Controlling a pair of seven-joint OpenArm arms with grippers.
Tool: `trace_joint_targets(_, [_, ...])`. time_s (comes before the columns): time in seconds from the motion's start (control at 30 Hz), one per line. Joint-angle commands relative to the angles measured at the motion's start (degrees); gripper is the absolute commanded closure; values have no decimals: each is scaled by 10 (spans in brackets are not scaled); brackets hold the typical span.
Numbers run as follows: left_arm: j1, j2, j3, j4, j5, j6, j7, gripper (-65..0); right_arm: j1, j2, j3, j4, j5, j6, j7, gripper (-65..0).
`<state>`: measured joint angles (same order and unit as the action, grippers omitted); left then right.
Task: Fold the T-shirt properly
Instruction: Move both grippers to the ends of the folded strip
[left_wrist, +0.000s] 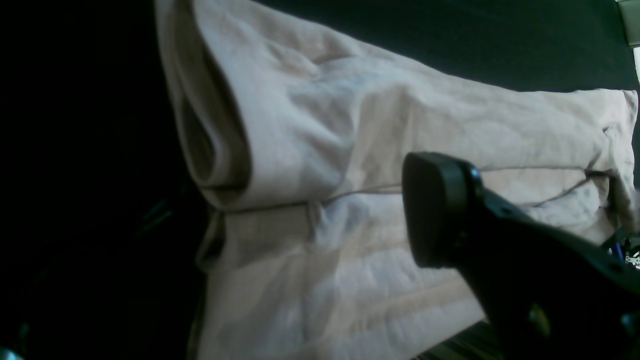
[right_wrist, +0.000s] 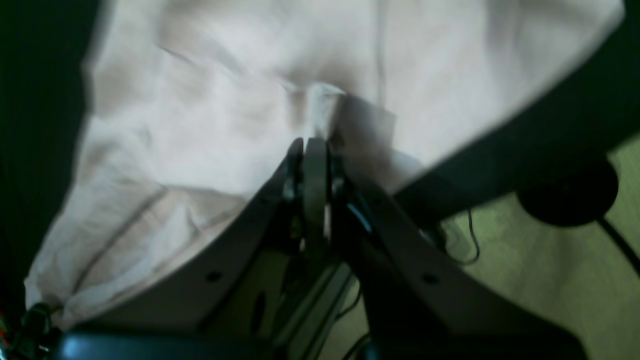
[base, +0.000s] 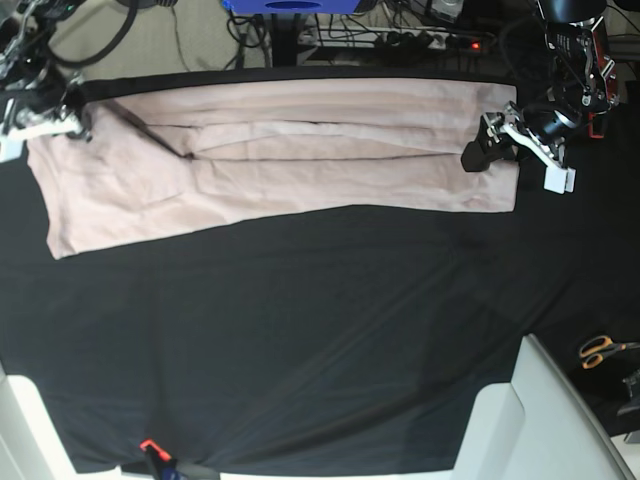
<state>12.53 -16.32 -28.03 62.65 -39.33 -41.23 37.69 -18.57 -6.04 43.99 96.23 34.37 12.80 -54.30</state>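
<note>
Right gripper (right_wrist: 315, 145) clamped on T-shirt (base: 300, 150) far edge, left gripper (base: 490, 145) jaws apart at opposite end, bare black table cloth (base: 300, 340) in front.

The left tool (left_wrist: 450, 215) has a matte black finger with a rounded, blunt pad. The right tool (right_wrist: 312, 150) shows dark grey fingers pierced by small round screw holes, thin black and blue cables behind. In the base view both arms carry white bracket plates.
</note>
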Motion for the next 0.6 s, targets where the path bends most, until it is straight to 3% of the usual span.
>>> trace_joint_targets(0.0, [5, -3, 1, -3, 28, 12, 28, -502, 9, 4, 0, 9, 5, 3, -8, -6])
trace_joint_targets(0.2, [5, -2, 1, -3, 28, 12, 28, -502, 38, 8, -23, 5, 2, 5, -33, -6])
trace_joint_targets(0.37, [6, -3, 1, -3, 28, 12, 28, -502, 50, 50, -105, -16, 2, 3, -20, -6])
trace_joint_targets(0.57, [8, -4, -1, -3, 28, 12, 28, -502, 59, 73, -127, -48, 1, 2, 14, -6])
